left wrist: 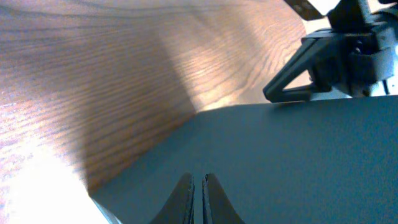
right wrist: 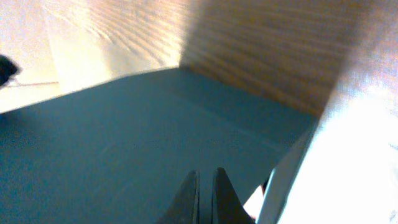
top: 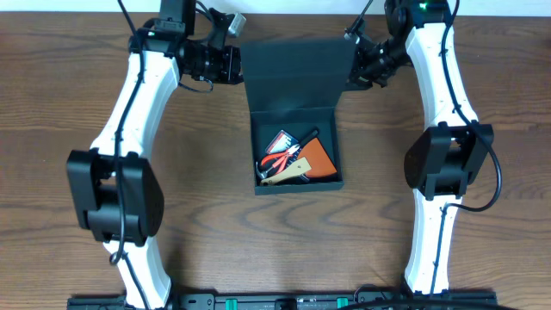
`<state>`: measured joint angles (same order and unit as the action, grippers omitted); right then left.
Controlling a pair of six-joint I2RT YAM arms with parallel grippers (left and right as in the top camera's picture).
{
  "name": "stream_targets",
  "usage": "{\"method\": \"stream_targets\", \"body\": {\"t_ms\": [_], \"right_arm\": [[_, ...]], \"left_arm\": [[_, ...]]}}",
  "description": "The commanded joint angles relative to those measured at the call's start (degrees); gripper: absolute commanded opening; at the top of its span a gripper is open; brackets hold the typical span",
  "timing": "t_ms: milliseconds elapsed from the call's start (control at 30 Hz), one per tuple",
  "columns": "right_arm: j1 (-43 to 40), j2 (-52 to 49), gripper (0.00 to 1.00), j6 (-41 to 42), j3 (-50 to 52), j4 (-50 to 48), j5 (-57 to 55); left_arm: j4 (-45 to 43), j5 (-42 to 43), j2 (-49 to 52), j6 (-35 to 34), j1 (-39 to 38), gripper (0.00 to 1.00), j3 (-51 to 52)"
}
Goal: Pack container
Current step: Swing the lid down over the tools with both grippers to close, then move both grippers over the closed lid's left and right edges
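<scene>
Left tool (left wrist: 198, 178) clenched, right tool (right wrist: 206, 172) clenched, both empty, one at each side edge of open lid (top: 297, 73); container (top: 297, 186) on surface (top: 52, 86) between arms, red-handled pliers (top: 277, 160) inside

Robot lab or test bench: plain wood-grain table (top: 52, 86) fills the frame, white-and-black robot arms (top: 142, 95) left and right, black mounting rail (top: 284, 301) along bottom edge, loose cables (top: 205, 12) at top.

Overhead evenly lit; wrist views blurry with glare.
</scene>
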<state>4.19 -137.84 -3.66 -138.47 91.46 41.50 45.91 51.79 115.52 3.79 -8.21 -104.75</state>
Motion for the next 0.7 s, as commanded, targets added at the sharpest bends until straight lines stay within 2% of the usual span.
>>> {"method": "stream_targets", "body": {"t_ms": [0, 100, 433, 667], "right_arm": [[0.83, 2.23, 0.01, -2.82, -2.47, 2.93, -2.82], [0.92, 2.23, 0.01, -4.17, -2.8, 5.88, -6.78], [1.29, 5.95, 0.01, -1.88, -2.82, 5.86, -12.0], [4.72, 10.56, 0.01, 1.77, -2.82, 5.86, -21.09]], "left_arm": [[2.16, -1.11, -2.51, 1.77, -0.37, 0.05, -1.36], [5.16, -3.17, -3.72, 1.79, -0.74, 0.05, -1.36], [16.59, -6.69, -4.44, 6.23, -1.64, 0.05, -1.36], [23.04, -23.12, -6.27, 6.71, -1.64, 0.05, -1.36]]}}
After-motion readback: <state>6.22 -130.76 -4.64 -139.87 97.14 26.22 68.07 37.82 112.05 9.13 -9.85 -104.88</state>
